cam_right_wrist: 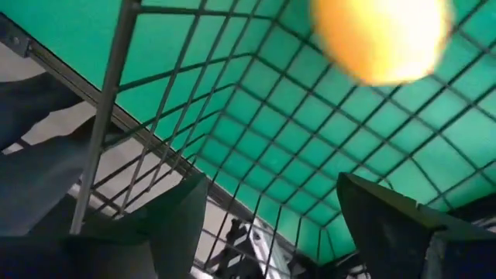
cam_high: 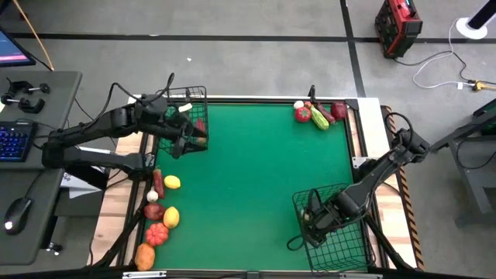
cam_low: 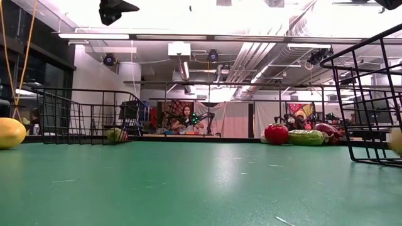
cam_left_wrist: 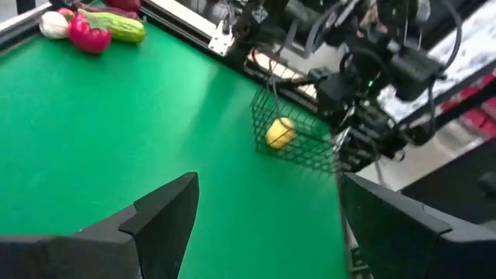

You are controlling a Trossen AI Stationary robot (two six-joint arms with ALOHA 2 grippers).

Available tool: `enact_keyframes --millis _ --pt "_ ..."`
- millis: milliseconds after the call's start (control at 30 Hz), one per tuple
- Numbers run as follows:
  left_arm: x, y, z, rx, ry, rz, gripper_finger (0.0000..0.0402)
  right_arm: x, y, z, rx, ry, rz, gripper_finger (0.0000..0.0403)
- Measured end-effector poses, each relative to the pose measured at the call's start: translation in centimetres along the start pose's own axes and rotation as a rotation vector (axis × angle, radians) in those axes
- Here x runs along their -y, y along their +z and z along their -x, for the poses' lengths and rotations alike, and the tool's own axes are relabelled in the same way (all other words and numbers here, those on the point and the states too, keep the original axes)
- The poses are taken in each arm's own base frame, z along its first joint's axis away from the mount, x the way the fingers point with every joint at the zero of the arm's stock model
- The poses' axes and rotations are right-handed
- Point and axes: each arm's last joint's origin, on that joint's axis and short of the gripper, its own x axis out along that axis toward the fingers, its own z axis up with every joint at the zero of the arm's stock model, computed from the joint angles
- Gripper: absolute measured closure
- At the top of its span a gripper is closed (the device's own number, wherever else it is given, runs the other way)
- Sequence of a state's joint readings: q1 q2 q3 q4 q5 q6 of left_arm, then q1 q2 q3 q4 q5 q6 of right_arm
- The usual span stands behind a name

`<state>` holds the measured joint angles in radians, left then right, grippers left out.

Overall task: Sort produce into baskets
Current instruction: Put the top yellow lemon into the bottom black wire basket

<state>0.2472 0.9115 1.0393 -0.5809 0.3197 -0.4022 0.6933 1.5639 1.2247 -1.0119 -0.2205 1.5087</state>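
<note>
Right wrist view: open right hand (cam_right_wrist: 267,225) inside basket (cam_right_wrist: 256,116); yellow fruit (cam_right_wrist: 381,35) ahead.

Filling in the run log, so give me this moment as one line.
left gripper: open, at small basket | right gripper: open, inside large basket | yellow fruit: in large basket | produce row: unsorted

Bright overhead glare, blurred wrist views
</note>
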Motion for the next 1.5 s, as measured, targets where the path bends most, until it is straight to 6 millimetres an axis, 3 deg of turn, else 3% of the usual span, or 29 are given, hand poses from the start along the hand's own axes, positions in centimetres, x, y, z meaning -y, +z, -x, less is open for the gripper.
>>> enact_keyframes --millis 200,367,567,667,833,1033,1233,1500 --pt "1.5 -1.7 -1.3 -0.105 0.048 0.094 0.0099 0.0 0.1 0.0 0.142 -0.016 0.092 0.0121" --pt "2.7 -6.1 -3.8 -0.462 0.256 0.128 0.0099 0.1 1.0 0.2 0.243 -0.035 0.156 0.0121" --pt "4.4 -11.9 -5.1 -0.965 0.442 -0.179 0.0099 0.2 2.4 0.5 0.298 -0.056 0.216 0.0121" --pt "4.1 -13.9 -5.6 -1.072 0.474 -0.333 0.0099 0.3 3.0 0.6 0.309 -0.062 0.227 0.0121" --pt "2.3 -17.0 -6.3 -1.181 0.420 -0.399 0.0099 0.4 3.6 0.8 0.332 -0.067 0.224 0.0121" --pt "0.4 -18.3 -6.3 -1.188 0.518 -0.467 0.0099 0.2 3.6 0.8 0.384 -0.049 0.177 0.0121" --pt "-0.6 -19.7 -6.5 -1.244 0.433 -0.551 0.0099 -0.1 3.8 0.9 0.448 -0.036 0.164 0.0121" --pt "-1.1 -19.8 -7.6 -1.262 0.474 -0.510 0.0099 -0.4 3.9 0.9 0.474 -0.004 0.158 0.0121"
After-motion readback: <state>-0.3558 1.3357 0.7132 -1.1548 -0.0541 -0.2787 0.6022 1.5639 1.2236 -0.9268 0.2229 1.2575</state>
